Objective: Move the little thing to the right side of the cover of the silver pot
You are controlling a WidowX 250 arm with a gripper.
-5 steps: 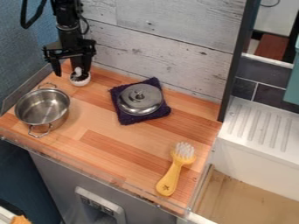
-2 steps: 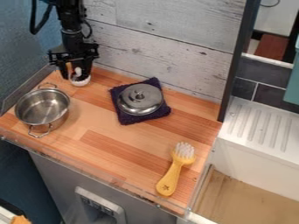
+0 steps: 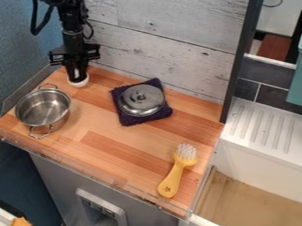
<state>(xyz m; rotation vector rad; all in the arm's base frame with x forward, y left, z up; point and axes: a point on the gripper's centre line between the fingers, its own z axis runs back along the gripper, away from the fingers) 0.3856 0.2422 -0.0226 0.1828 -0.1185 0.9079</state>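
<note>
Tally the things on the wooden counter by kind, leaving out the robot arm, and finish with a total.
Silver pot: 1
Silver lid: 1
Dark cloth: 1
Yellow brush: 1
Little white thing: 1
Total: 5

Desk (image 3: 112,145): is lying bright
Lid (image 3: 141,106): is catching pale glare
Pot (image 3: 44,109): is gleaming
Panel (image 3: 17,174), eight o'clock: is lying dim

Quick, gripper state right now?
Gripper: closed on the small white thing, at the counter's back-left corner.
</note>
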